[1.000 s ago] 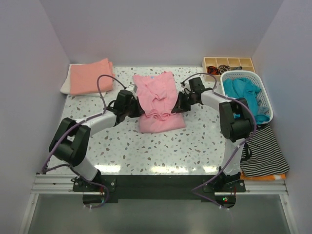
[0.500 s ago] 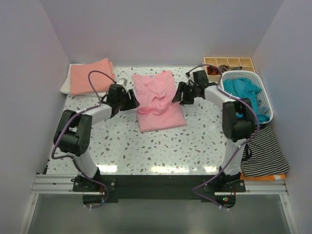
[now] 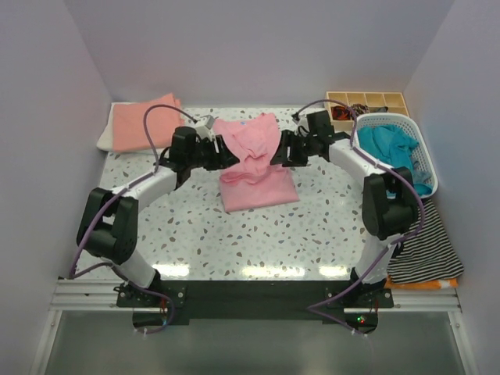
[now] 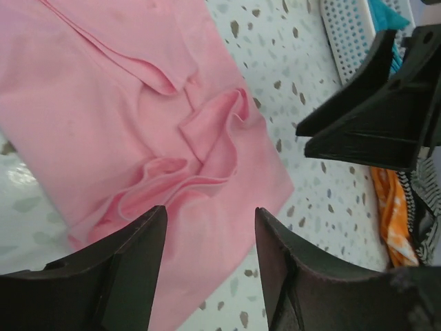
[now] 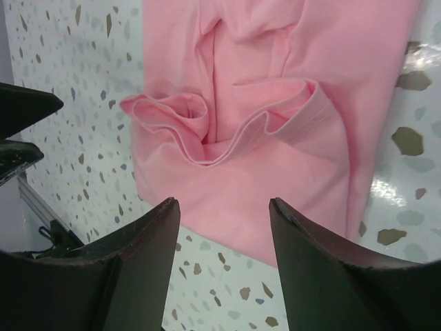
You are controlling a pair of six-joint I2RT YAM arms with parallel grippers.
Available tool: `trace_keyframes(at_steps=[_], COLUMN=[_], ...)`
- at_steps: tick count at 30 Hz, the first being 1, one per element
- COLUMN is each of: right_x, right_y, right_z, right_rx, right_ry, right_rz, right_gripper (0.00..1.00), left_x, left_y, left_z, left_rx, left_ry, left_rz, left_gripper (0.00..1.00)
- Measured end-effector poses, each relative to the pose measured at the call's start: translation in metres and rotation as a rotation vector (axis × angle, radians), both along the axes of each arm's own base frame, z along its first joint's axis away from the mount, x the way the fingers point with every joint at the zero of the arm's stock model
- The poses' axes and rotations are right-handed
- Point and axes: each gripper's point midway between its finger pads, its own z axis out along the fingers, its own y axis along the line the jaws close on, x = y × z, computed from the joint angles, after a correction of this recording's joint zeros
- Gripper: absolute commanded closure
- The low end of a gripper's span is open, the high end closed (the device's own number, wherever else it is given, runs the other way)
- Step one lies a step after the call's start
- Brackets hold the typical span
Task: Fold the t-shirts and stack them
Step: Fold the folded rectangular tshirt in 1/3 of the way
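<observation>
A light pink t-shirt (image 3: 256,168) lies partly folded in the middle of the table, with a bunched ridge of cloth across it (image 4: 200,152) (image 5: 227,131). My left gripper (image 3: 228,155) hovers at the shirt's left side, open, with nothing between its fingers (image 4: 209,208). On the shirt's right side my right gripper (image 3: 276,153) is also open and empty (image 5: 222,200). A folded salmon-orange t-shirt (image 3: 144,123) rests on a white one (image 3: 104,141) at the back left. A teal t-shirt (image 3: 391,144) lies in the basket.
A white plastic basket (image 3: 426,168) stands at the right, with a wooden compartment tray (image 3: 367,100) behind it. A black-and-white striped cloth (image 3: 423,242) covers an orange one (image 3: 422,283) at the right front. Walls close in the table on three sides.
Both grippers went from shut at the pink shirt's lower sides to open, letting it go. They pulled outward, then came back in beside its upper half.
</observation>
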Motion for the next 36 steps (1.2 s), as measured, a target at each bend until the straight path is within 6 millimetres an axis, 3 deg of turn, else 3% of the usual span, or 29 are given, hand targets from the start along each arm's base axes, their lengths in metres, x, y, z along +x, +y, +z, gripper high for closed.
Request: trace_keyframes(at_steps=[7, 12, 17, 22, 28, 36], right_x=[-0.027, -0.03, -0.025, -0.002, 0.025, 0.03], right_y=[0.032, 0.032, 0.031, 0.033, 0.027, 0.009], right_z=[-0.019, -0.048, -0.066, -0.069, -0.067, -0.087], right_rx=[-0.012, -0.035, -0.05, -0.075, -0.109, -0.165], right_ry=[0.07, 0.141, 0.179, 0.143, 0.092, 0.121], right_rz=[0.09, 0.092, 0.086, 0.086, 0.062, 0.028], right_gripper=[0.43, 0.44, 0.44, 0.44, 0.44, 0.44], left_x=[-0.044, -0.054, -0.053, -0.042, -0.007, 0.026], left_y=[-0.034, -0.053, -0.057, -0.06, -0.064, -0.048], left_z=[-0.017, -0.033, -0.062, -0.082, -0.079, -0.094], left_rx=[-0.086, -0.116, -0.122, -0.104, -0.048, 0.071], left_ry=[0.108, 0.161, 0.227, 0.258, 0.17, 0.102], left_rz=[-0.156, -0.219, -0.224, -0.218, -0.205, -0.152], left_gripper=[0.49, 0.49, 0.49, 0.48, 0.46, 0.46])
